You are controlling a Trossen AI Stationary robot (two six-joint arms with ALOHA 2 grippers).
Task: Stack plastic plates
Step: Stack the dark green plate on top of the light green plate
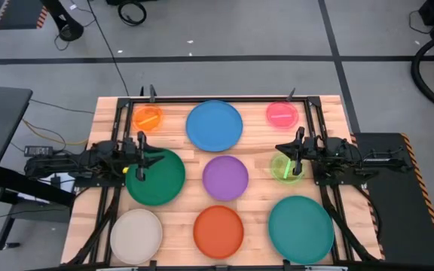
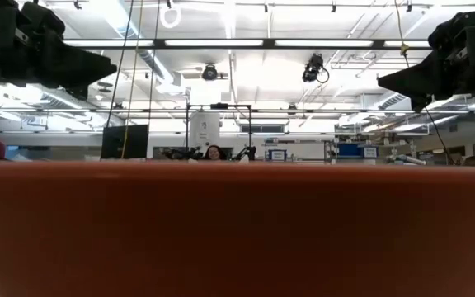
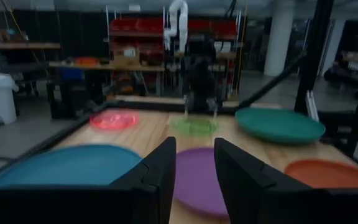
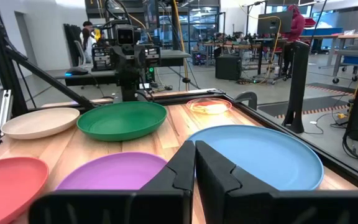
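Table (image 1: 179, 162): wooden top, nine plates laid out singly in three rows, none stacked, the six larger ones empty.
Large plates: blue plate (image 1: 214, 125) middle of the far row; dark green plate (image 1: 157, 179) on the left of the middle row; teal plate (image 1: 301, 229) at the near right.
Medium plates: purple plate (image 1: 225, 178) at the centre; orange-red plate (image 1: 218, 231) near middle; cream plate (image 1: 136, 235) near left.
Small plates: translucent orange plate (image 1: 148, 118) far left; pink plate (image 1: 282, 114) far right; lime plate (image 1: 285, 168) right of the purple one.
Left gripper (image 1: 141, 156): above the green plate's far-left edge, fingers (image 3: 161, 171) apart, holding nothing.
Right gripper (image 1: 298, 150): above the lime plate's far edge, fingers (image 4: 182, 168) together, holding nothing.
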